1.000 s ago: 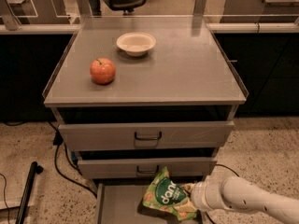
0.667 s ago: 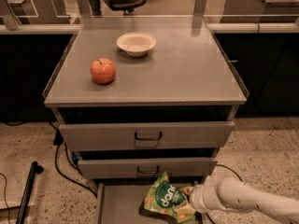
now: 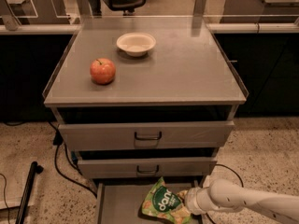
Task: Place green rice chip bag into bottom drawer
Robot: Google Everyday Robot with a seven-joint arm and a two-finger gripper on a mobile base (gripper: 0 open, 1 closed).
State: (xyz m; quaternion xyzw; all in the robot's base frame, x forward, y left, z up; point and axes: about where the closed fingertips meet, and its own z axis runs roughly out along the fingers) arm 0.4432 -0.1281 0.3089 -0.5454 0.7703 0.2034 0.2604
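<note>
Grey three-drawer cabinet inspected from above and in front. The bottom drawer stands pulled out, its flat grey floor exposed at the lower edge of the view; the middle drawer and top drawer sit above it, each with a dark handle at centre. The green rice chip bag is over the right half of the bottom drawer, tilted, logo side facing the camera. Its lower end is cut off by the edge of the view, so whether it rests on the drawer floor cannot be determined. The gripper is at the bag's right edge, low and just in front of the middle drawer, with the white arm entering from the lower right. The fingers are closed on the bag's right margin, pinching it (only a small pale tip shows above the foil). On the cabinet top a red apple lies toward the left and a shallow white bowl stands further back, well apart from it. A black cable runs over the floor at the cabinet's left.
</note>
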